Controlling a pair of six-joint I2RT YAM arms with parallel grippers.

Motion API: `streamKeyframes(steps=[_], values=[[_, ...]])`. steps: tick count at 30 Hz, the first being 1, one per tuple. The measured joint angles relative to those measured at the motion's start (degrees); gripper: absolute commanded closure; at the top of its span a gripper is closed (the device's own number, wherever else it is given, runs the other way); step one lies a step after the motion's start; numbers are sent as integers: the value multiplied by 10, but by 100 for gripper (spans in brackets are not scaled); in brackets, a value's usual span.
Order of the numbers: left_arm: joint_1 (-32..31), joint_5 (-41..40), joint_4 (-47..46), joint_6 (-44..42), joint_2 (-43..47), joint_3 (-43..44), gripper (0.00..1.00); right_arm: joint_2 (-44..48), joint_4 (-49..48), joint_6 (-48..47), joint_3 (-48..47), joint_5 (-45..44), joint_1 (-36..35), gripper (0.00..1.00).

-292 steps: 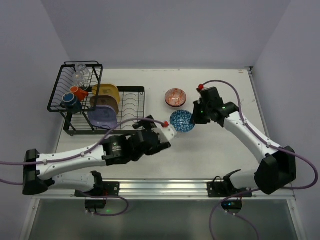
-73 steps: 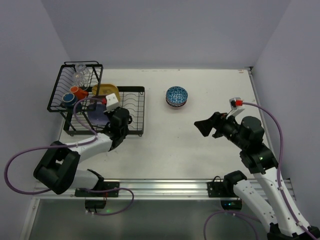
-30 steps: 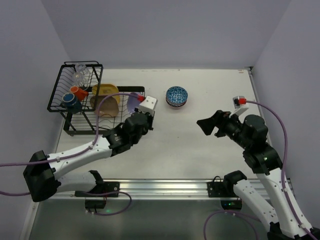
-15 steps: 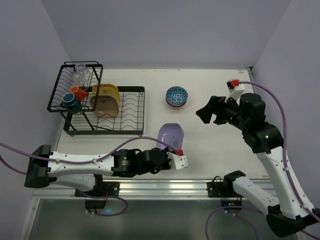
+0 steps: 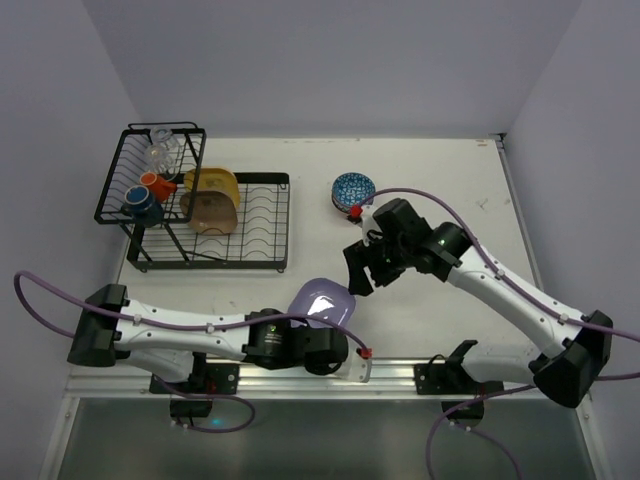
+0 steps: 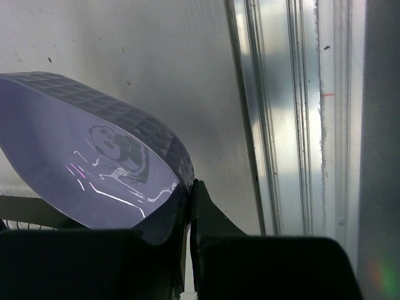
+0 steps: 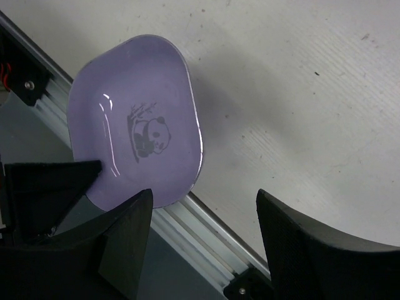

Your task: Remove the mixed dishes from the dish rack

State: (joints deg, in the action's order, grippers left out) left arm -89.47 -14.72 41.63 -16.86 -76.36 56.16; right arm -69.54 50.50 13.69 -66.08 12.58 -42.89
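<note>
Dish rack (image 5: 262, 222) is set at 10 o'clock on the table (image 5: 450, 170), with a yellow plate (image 5: 216, 181) and tan plate (image 5: 208, 209) lodged in it. Lavender plate (image 5: 320, 300) is held at 6 o'clock, its rim pinched tight by the left gripper (image 6: 189, 195). Right gripper (image 5: 362, 272) is poised at the plate's 2 o'clock, jaws spread wide, nothing gripped.

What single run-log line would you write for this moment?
left gripper: shut on purple plate near front rail | right gripper: open, facing plate | rack: holds yellow plate, tan plate
</note>
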Motion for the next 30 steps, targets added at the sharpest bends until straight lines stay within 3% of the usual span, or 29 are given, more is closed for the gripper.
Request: streamKeyframes(steps=[12,15,17,19,22,24,25,26,27,30], values=[[-11,30,29,-23,0,29,100,-70,-5,-11,6,-11,-39,47],[-11,30,29,-24,0,35,100,-87,-7,-15,7,-10,-43,58],[-11,30,30,-25,0,36,100,-98,-9,-19,9,-9,-46,74],[-11,30,30,-25,0,36,100,-107,-10,-22,11,-9,-50,98],[-11,28,32,-26,0,36,100,-111,-12,-17,13,-9,-54,100],[-12,20,32,-24,0,36,80,-111,-14,-17,13,-12,-55,100],[-12,10,31,-22,1,35,52,-111,-16,-15,13,-16,-55,100],[-12,-4,29,-22,3,33,31,-111,-18,-13,13,-26,-54,100],[-12,-24,26,-14,8,28,1,-110,-20,-10,13,-33,-50,100],[5,-87,17,29,36,7,0,-102,-37,7,27,-48,-17,100]])
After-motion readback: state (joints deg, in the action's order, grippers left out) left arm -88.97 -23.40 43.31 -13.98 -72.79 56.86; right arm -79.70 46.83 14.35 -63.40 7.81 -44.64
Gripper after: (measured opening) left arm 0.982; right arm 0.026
